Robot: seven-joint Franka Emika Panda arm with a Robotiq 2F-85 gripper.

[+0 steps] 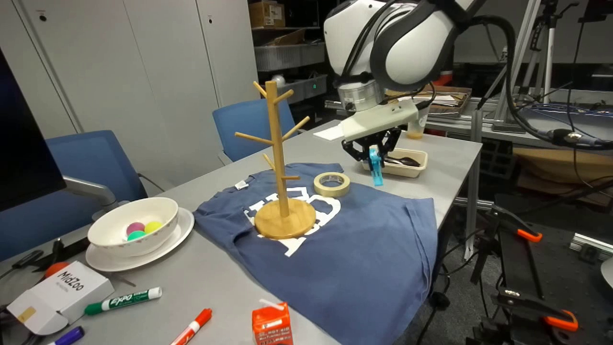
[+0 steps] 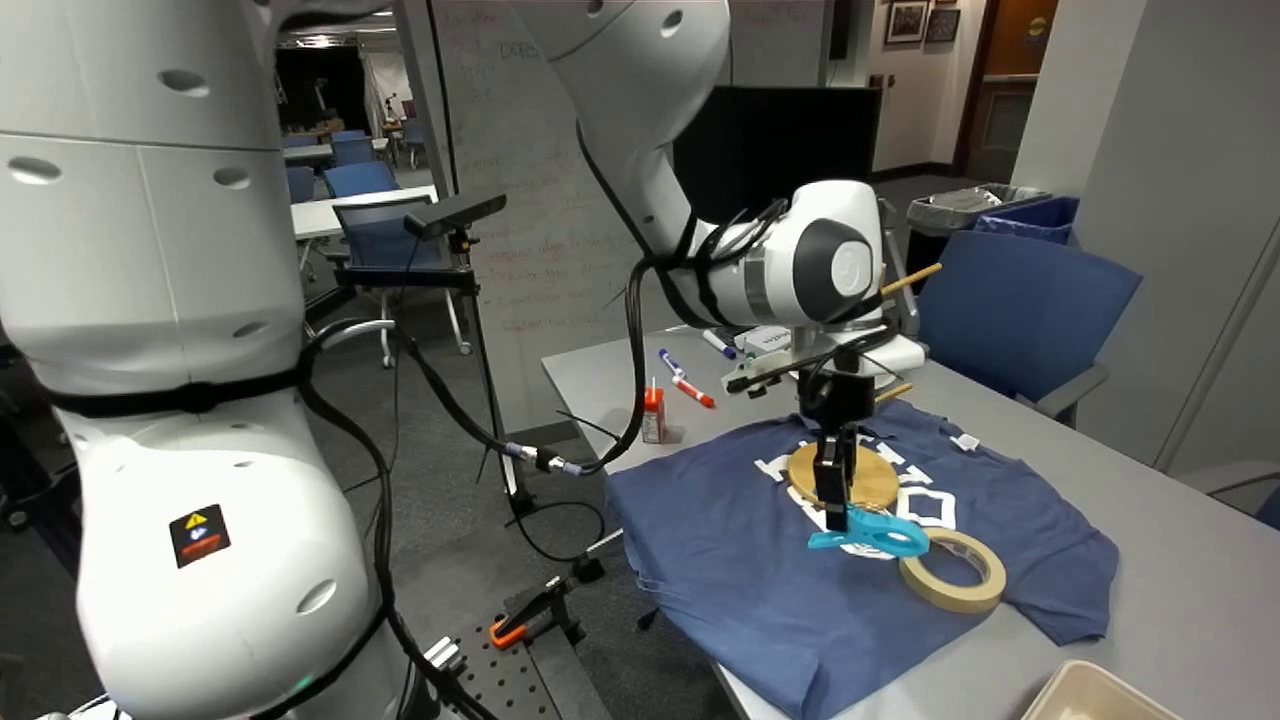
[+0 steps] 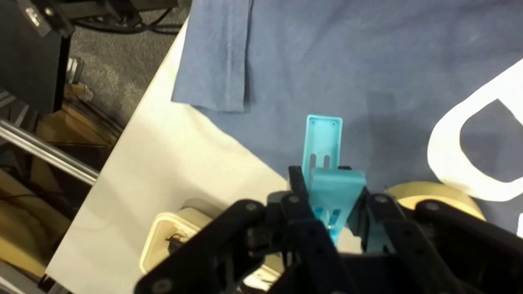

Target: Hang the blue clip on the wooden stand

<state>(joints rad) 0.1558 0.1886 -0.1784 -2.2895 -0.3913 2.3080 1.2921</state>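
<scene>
While stand (image 1: pixel 279 163) sits upright on shirt (image 1: pixel 364 249) | gripper (image 1: pixel 375 155) jaws clamped on clip (image 1: pixel 376 168) | clip aloft, apart from stand

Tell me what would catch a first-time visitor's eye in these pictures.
Most likely the big white robot arm, whose black gripper holds a bright blue clip above the table. Next, perhaps, the tall, tree-like wooden stand, upright on a dark blue T-shirt spread on that table. Then the colourful balls in a white bowl near the shirt.
</scene>
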